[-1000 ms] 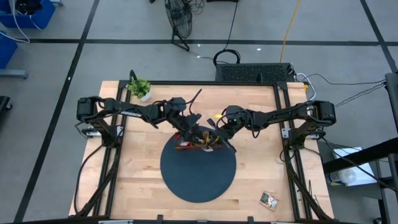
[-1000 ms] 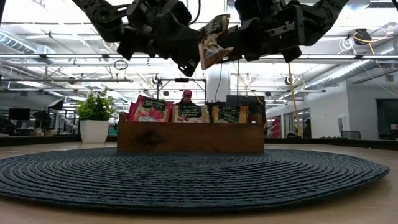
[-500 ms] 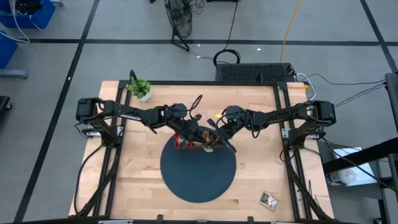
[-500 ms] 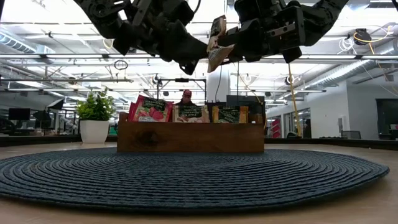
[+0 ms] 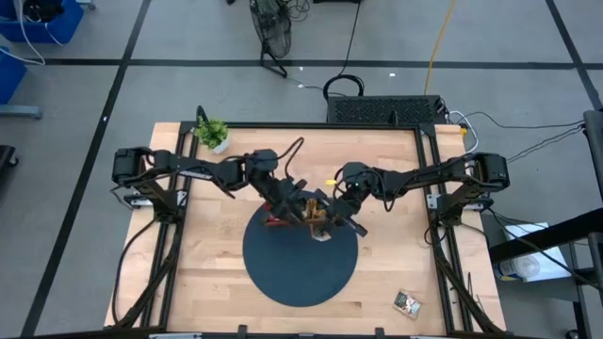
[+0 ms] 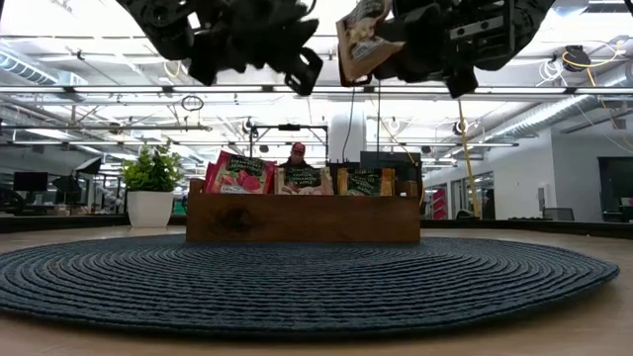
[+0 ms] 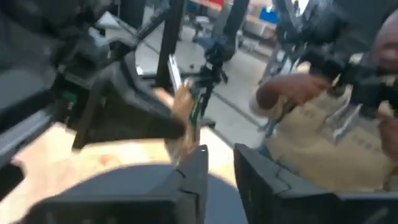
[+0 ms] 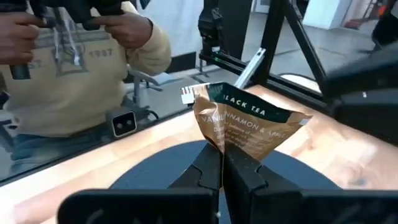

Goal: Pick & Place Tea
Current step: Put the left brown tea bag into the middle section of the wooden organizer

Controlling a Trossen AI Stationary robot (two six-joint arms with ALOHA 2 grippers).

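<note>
Right gripper [image 8: 219,163] is pinching a beige-and-dark-green tea sachet [image 8: 245,127] by its lower edge, fingers pressed together on it, and in the low view it is holding it [image 6: 364,40] high above the wooden tray [image 6: 302,218]. In the high view the sachet [image 5: 321,229] is hanging over the round dark mat [image 5: 300,268], at about twelve o'clock on it, just beside the tray. Left gripper [image 7: 217,163] is hovering near it with its jaws slightly apart, holding nothing, the sachet showing edge-on just beyond its fingertips. Other sachets are standing upright in the tray's three compartments, red ones [image 6: 237,174] in one end compartment.

My judgement: the carrying step is under way, with placing not yet done. The next move calls for lowering the sachet into the compartment of matching sachets [image 6: 362,182] before spreading the fingers. One more sachet [image 5: 407,301] is lying near the table's five o'clock corner.
</note>
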